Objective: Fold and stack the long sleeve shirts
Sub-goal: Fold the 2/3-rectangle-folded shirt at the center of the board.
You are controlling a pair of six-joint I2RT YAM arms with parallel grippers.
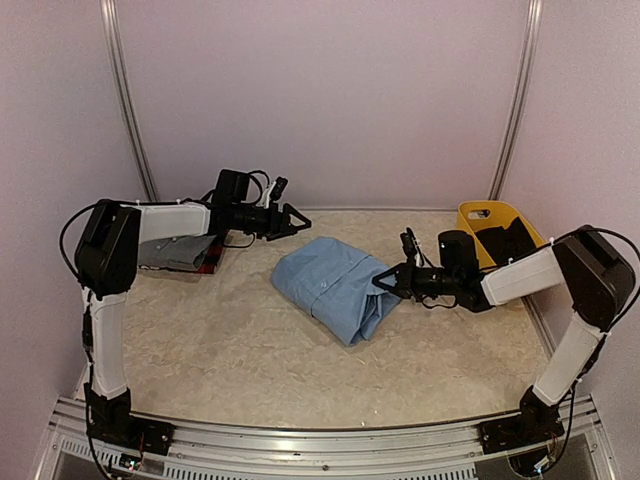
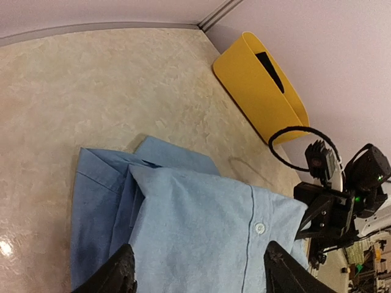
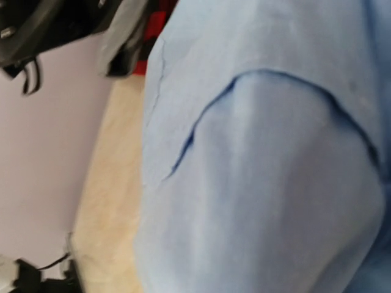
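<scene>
Light blue shirt point(image 1: 330, 285) swamps the right wrist view, hiding the right fingers point(image 1: 388, 282) that pinch its edge. Left fingers point(image 2: 116, 274) gape wide, with the shirt just ahead of them.

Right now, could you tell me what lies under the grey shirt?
The edge of a red-and-black plaid shirt shows beneath the grey shirt; its rest is covered.
</scene>
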